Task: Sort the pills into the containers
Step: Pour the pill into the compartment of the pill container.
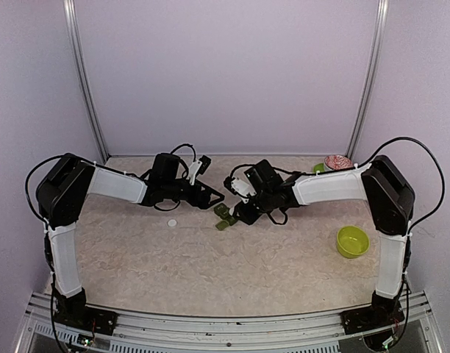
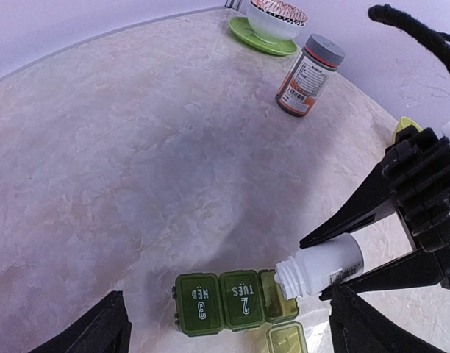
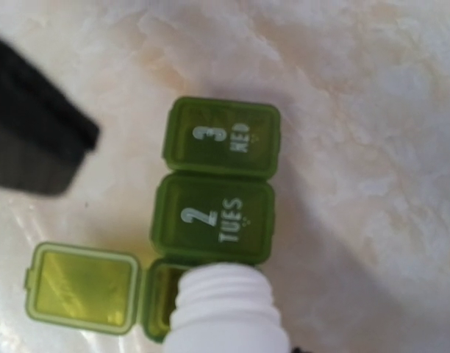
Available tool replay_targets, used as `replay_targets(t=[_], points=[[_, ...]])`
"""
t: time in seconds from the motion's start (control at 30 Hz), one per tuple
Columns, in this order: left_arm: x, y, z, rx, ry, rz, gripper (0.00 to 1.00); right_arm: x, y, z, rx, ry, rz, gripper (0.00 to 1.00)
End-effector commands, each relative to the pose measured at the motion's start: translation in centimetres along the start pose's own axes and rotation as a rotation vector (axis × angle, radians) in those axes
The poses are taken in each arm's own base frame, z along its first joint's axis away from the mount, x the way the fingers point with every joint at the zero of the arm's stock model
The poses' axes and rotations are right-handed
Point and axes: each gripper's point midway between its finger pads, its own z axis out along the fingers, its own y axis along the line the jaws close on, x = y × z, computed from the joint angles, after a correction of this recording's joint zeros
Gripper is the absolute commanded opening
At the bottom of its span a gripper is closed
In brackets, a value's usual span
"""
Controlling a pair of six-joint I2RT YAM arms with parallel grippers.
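A green pill organiser [image 2: 232, 300] lies on the table, also in the top view [image 1: 225, 215] and the right wrist view [image 3: 214, 191]. Its "3 WED" and "2 TUES" lids are shut. The end compartment [image 3: 157, 294] is open, its lid [image 3: 81, 287] flipped aside. My right gripper [image 1: 243, 195] is shut on an uncapped white bottle [image 2: 320, 266], tilted with its mouth [image 3: 223, 283] over the open compartment. My left gripper [image 1: 210, 197] is open and empty, its fingers [image 2: 85, 327] wide apart just left of the organiser. No pills show.
A round white cap [image 1: 172, 223] lies left of the organiser. A grey-capped pill bottle [image 2: 309, 76] stands at the back right, near a patterned bowl [image 1: 337, 162] on a green saucer [image 2: 263, 37]. A yellow-green bowl [image 1: 352, 241] sits at the right.
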Motion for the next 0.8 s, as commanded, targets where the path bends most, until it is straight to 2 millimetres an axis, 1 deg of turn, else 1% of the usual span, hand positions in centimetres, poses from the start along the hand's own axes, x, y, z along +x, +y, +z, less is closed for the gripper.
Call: replay_targets(t=[0.0, 0.2, 0.53, 0.77], points=[[-0.5, 0.0, -0.1, 0.016, -0.013, 0.001, 0.91, -1.8, 0.5, -1.3, -0.015, -0.017, -0.014, 0.25], [-0.5, -0.1, 0.0, 0.017, -0.013, 0.002, 0.91, -1.5, 0.7, -1.0, -0.027, 0.010, -0.014, 0.25], [-0.6, 0.0, -0.1, 0.017, -0.015, 0.002, 0.91, -0.5, 1.1, -0.1, -0.049, 0.037, -0.012, 0.25], [-0.5, 0.1, 0.0, 0.017, -0.013, 0.000, 0.91, 0.1, 0.8, 0.5, -0.033, 0.053, -0.010, 0.25]])
